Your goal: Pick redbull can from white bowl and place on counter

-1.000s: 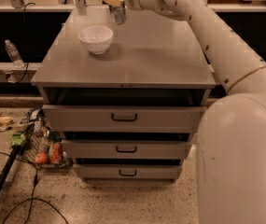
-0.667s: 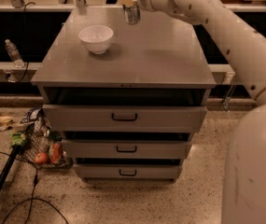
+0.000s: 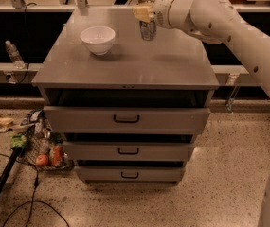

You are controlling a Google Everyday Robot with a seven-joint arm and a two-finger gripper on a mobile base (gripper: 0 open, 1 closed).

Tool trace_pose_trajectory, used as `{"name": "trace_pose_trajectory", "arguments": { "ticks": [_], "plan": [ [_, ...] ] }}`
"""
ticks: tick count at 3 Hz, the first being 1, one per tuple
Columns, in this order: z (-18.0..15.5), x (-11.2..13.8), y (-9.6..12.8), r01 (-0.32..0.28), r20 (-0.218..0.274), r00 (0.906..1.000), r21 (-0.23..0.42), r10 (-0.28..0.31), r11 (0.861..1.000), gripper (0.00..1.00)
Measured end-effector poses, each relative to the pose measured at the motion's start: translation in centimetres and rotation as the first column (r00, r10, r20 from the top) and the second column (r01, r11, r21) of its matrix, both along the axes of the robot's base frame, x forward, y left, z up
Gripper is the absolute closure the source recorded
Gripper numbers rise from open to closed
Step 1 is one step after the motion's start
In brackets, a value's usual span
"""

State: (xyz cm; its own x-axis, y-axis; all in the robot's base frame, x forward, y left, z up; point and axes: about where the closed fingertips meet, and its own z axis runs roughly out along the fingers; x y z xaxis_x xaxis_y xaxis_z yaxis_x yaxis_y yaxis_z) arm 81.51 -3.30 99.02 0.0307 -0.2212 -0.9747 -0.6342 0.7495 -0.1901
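Observation:
The white bowl [image 3: 98, 38] stands on the left part of the grey counter [image 3: 139, 63], with nothing in it. My gripper [image 3: 145, 11] reaches in from the right on a long white arm and is shut around the middle of the redbull can [image 3: 148, 30]. The slim silver can hangs upright in the fingers, to the right of the bowl and over the back middle of the counter. I cannot tell whether its base touches the surface.
The cabinet has three black-handled drawers [image 3: 126, 119]. A clear plastic bottle [image 3: 14, 54] stands on a ledge at the left. A basket with food items [image 3: 44, 150] and cables lie on the floor at the lower left. A shelf runs behind the counter.
The gripper has carried the can to the right, away from the bowl, and a little lower toward the counter.

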Motion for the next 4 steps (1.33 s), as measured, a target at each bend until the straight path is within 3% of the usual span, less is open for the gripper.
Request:
{"name": "trace_pose_trajectory", "arguments": {
  "ticks": [2,3,4],
  "plan": [
    [-2.8,-0.4,-1.5,-0.014,-0.028,0.9995,0.049,0.015,0.999,1.00],
    [-4.8,-0.5,-1.6,-0.040,-0.041,0.9983,0.052,0.042,0.998,0.83],
    [-6.5,-0.5,-1.6,-0.050,-0.056,0.9971,0.042,0.052,0.998,0.59]
  ]
}}
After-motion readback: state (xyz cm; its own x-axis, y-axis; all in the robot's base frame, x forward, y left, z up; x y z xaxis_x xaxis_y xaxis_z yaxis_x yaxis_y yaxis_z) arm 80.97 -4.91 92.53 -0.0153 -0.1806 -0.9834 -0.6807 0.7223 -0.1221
